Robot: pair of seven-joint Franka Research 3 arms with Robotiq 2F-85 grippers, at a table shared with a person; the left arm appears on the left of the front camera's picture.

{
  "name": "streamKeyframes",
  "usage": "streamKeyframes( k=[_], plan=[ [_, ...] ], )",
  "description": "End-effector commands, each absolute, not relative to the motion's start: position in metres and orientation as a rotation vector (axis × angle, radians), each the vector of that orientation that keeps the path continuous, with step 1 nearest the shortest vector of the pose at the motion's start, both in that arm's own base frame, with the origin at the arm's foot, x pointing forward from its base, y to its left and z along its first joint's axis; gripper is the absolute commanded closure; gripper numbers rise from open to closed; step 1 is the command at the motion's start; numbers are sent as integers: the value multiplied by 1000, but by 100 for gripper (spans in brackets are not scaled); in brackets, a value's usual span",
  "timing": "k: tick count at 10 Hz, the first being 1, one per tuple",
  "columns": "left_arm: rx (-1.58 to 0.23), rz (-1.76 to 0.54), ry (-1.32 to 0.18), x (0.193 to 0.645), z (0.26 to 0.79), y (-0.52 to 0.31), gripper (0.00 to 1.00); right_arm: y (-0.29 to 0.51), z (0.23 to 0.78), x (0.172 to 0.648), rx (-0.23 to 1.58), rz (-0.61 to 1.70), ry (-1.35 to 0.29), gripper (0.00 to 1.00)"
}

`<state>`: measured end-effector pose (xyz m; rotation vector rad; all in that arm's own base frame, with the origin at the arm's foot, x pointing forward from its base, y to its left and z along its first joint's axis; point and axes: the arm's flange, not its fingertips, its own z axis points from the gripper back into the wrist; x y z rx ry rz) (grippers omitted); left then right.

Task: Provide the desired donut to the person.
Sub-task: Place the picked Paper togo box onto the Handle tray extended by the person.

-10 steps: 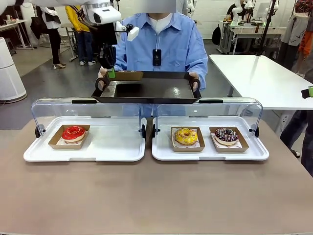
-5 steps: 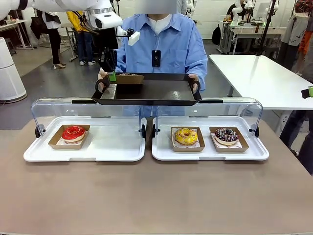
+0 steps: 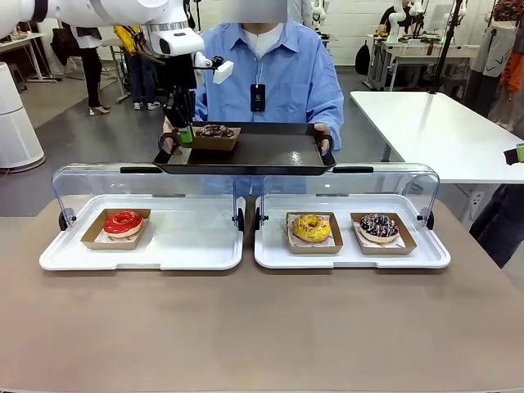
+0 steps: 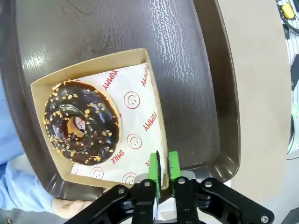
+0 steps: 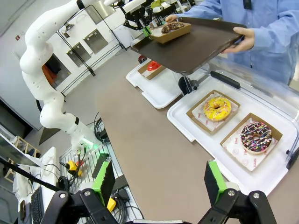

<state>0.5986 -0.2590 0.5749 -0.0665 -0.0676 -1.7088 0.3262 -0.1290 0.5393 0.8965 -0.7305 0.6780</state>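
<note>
Green pads (image 4: 173, 164) on the left gripper (image 4: 162, 164) sit close together, straddling the side wall of a cardboard box (image 4: 93, 69) near its corner. Only a sliver of gap shows, so honestly I can't tell if they're pinching that wall or just off it. Inside the box, on smiley-print paper (image 4: 138, 116), lies the chocolate donut (image 4: 81, 123) with nut crumbs on top. The box sits tilted, its near edge still raised, at the left end of a dark tray (image 4: 187, 70), going by the front camera. The person (image 3: 278, 78) in the light blue shirt holds that tray level, a hand (image 3: 325, 141) on each end, up beyond the far edge of the table (image 3: 262, 327).

The right gripper (image 5: 159, 182) hangs well away from the tray, fingers spread wide, nothing between them.

Down on the table are two white trays with clear lids standing open at the back. The left display tray (image 3: 188, 237) has a red donut (image 3: 123, 222). The right display tray (image 3: 426, 250) has a yellow donut (image 3: 312, 228) beside a dark sprinkled donut (image 3: 378, 226), each in its own box.
</note>
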Motion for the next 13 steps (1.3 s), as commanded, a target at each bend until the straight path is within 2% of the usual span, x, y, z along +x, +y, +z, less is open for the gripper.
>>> streamKeyframes(
  k=[1, 2, 4, 5, 6, 11, 13],
  plan=[
    [-71, -1732, -72, 596, 574, -254, 16, -129, 539, 327, 897, 676, -727, 0],
    [-77, -1734, -67, 597, 575, -254, 0, -129, 539, 327, 897, 676, -727, 0],
    [-88, -1726, -70, 595, 576, -251, 0, -129, 539, 327, 897, 676, -727, 0],
    [-90, -1727, -70, 596, 577, -250, 9, -129, 539, 327, 897, 676, -727, 0],
    [-92, -1725, -70, 595, 578, -249, 0, -129, 539, 327, 897, 676, -727, 0],
    [-101, -1724, -70, 592, 580, -247, 0, -129, 539, 327, 897, 676, -727, 0],
    [-122, -1717, -67, 570, 591, -233, 0, -129, 539, 327, 897, 676, -727, 0]
  ],
)
